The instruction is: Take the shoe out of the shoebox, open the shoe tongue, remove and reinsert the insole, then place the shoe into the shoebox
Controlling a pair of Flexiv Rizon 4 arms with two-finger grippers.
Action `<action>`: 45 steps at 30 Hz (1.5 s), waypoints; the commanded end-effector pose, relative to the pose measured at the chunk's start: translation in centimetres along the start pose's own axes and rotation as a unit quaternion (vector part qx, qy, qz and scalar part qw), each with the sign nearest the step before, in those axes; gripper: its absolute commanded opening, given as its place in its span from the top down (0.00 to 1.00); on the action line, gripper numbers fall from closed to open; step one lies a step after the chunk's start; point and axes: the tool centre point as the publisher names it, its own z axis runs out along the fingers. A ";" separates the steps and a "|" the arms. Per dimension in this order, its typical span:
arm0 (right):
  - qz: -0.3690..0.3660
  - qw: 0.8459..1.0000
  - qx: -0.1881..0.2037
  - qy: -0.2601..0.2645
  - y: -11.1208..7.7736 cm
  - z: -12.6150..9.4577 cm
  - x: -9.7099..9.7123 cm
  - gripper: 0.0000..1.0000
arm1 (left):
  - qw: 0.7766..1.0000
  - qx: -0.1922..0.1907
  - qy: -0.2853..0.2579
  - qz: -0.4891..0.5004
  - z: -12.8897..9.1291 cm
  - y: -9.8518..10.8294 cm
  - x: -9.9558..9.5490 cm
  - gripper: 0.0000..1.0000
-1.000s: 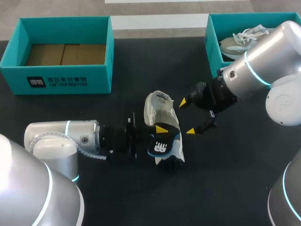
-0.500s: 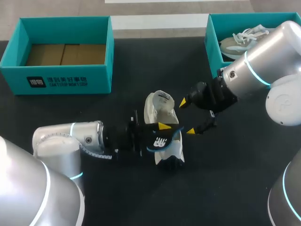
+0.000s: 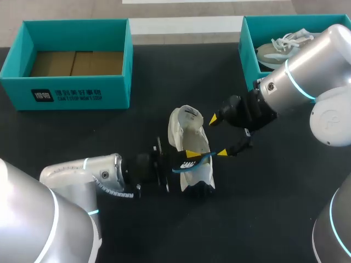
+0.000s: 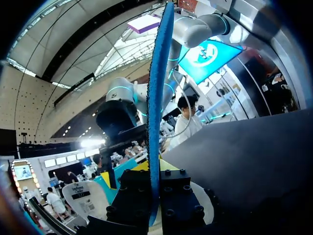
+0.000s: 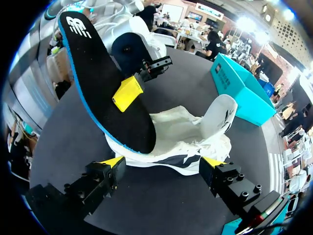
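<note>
In the last 1 second my left arm has pushed in from the near left and rolled its wrist. The left gripper (image 3: 189, 159) is clamped on the black, blue-rimmed foam insole (image 5: 93, 63), 1 yellow finger pressed flat on its black face. That face, logo showing, was turned up toward the head camera before. Now the head view shows only a narrow strip of it above the blue rim, and the left wrist view only the thin blue edge. The white fabric shoe (image 3: 186, 134) has not shifted. The right gripper (image 5: 163, 161) has held its place, its 2 fingers spread wide, with the shoe just ahead of them; contact cannot be told.

I judge the insole mostly clear of the shoe, its lower end still at the opening. Whether the roll finishes the removal or lines up the reinsertion, I cannot tell.

The shoe lies on the black table (image 3: 109, 137), well apart from the empty teal cardboard shoebox (image 3: 115, 82) at far left and outside the second teal box (image 3: 247, 55) at far right. Its long axis runs far to near, leaning slightly right at the near end. The labelled tongue is folded out at the far end, so the toe probably points away from me. The insole stands steeply, logo end high.
</note>
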 end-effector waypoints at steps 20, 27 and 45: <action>0.000 1.000 0.002 -0.002 0.1 0.1 0.1 0.00 | 0.998 -0.035 0.030 0.053 0.0 6.7 -1.9 1.00; 0.000 1.000 0.002 -0.002 0.1 0.1 0.1 0.00 | 0.997 -0.045 0.032 0.055 -0.5 6.1 -1.6 1.00; 0.000 1.000 0.002 -0.002 0.1 0.1 0.1 0.00 | 0.997 -0.023 0.030 0.072 -0.9 0.7 -2.4 0.57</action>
